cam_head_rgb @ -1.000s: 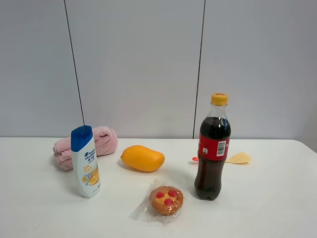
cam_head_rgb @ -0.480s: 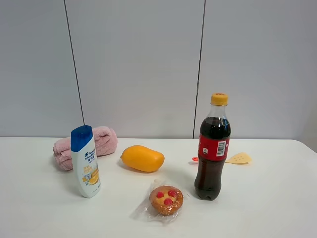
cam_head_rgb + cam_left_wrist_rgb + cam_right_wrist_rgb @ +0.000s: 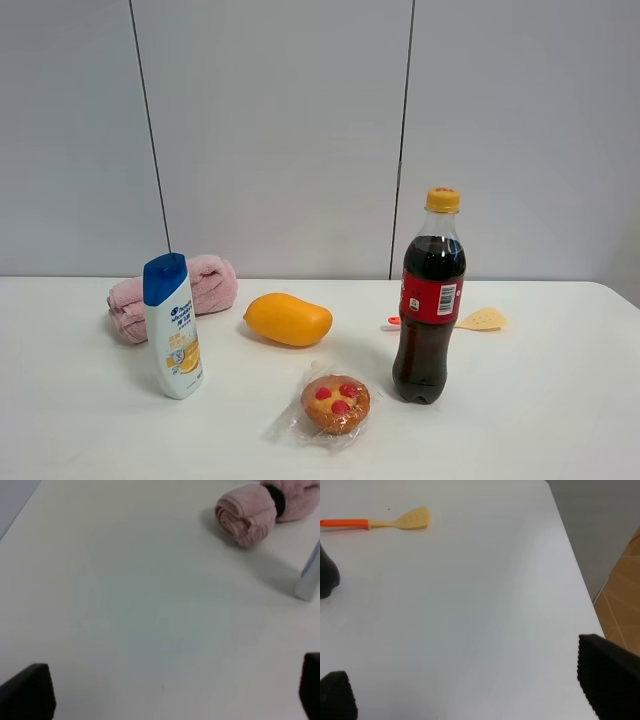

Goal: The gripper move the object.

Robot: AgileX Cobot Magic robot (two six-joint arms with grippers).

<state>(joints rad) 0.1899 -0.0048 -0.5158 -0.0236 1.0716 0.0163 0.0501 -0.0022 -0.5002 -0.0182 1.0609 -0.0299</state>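
The shampoo bottle (image 3: 173, 328), white with a blue cap and an orange-yellow label, stands upright on the white table at the left. Its lower edge shows in the left wrist view (image 3: 310, 577). No gripper shows in the exterior high view. In the left wrist view my left gripper (image 3: 170, 690) is open and empty above bare table, well short of the bottle. In the right wrist view my right gripper (image 3: 472, 687) is open and empty over the table's right end.
A rolled pink towel (image 3: 175, 295) lies just behind the shampoo bottle and shows in the left wrist view (image 3: 255, 507). A mango (image 3: 288, 318), a wrapped muffin (image 3: 336, 403), a cola bottle (image 3: 430, 300) and an orange-handled spatula (image 3: 395, 521) are on the table. The table's right edge (image 3: 575, 580) is close.
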